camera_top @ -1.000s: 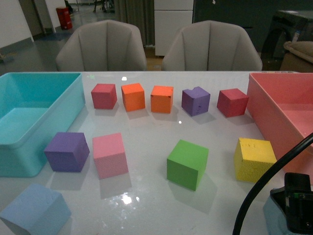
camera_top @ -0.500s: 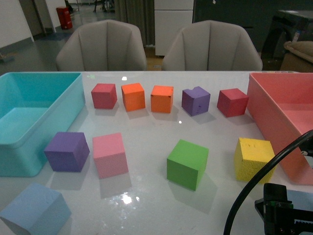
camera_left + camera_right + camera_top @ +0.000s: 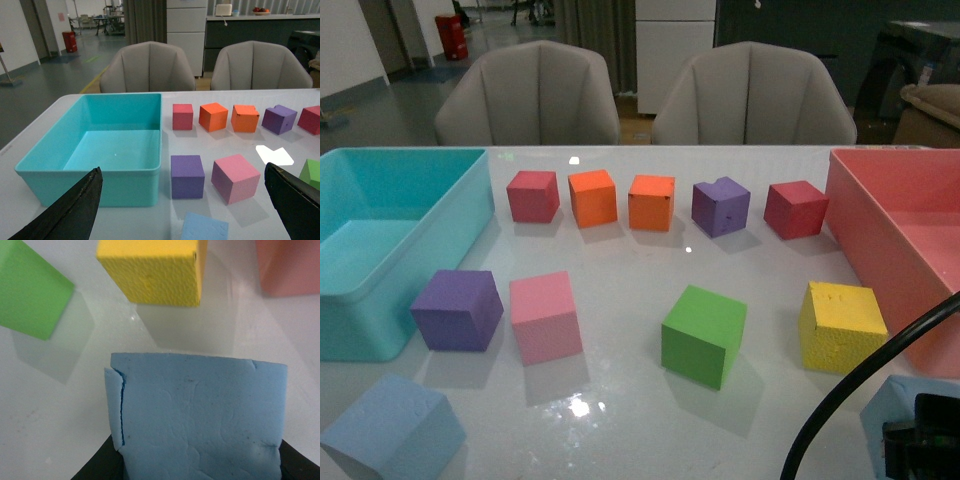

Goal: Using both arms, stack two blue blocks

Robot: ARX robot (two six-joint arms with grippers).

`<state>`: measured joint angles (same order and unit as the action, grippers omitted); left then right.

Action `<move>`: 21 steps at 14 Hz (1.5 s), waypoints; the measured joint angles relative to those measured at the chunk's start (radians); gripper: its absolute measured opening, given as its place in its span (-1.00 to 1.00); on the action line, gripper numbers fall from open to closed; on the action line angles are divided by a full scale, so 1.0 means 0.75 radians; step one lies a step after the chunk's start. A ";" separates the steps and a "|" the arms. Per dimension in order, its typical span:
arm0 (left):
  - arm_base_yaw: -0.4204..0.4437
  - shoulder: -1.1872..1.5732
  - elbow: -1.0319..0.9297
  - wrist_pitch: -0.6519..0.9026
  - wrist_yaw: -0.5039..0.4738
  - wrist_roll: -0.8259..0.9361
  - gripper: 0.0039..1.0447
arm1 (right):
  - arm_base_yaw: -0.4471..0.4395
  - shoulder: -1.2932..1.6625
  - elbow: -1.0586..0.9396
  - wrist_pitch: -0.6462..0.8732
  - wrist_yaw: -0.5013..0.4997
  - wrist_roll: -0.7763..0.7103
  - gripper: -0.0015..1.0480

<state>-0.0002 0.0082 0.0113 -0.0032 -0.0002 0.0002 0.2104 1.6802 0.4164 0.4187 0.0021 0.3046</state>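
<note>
Movement since half a second ago: your right gripper [image 3: 922, 447] has come down and closed on the right blue block [image 3: 892, 398] just this side of the yellow block [image 3: 840, 325]. Only the right wrist view shows its jaws clamped on that block's sides. The left wrist view alone shows your left gripper [image 3: 182, 168] spread wide and holding nothing, with the left blue block [image 3: 205, 228] lying ahead of it on the table.

Dim front view; overhead glare on table [image 3: 620, 330].
</note>
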 joint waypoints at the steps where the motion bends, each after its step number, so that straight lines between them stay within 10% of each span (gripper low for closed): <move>1: 0.000 0.000 0.000 0.000 0.000 0.000 0.88 | 0.001 -0.085 -0.001 -0.042 0.002 -0.006 -0.08; 6: 0.000 0.000 -0.001 0.000 0.000 0.000 0.88 | 0.011 -0.293 0.326 -0.269 0.006 -0.090 -0.15; 21: 0.000 0.000 -0.001 0.000 0.000 0.000 0.88 | 0.298 1.007 1.851 -0.833 0.046 -0.008 -0.17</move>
<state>-0.0002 0.0082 0.0109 -0.0032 -0.0002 0.0002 0.4339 2.4355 1.8046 -0.2058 0.0368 0.2989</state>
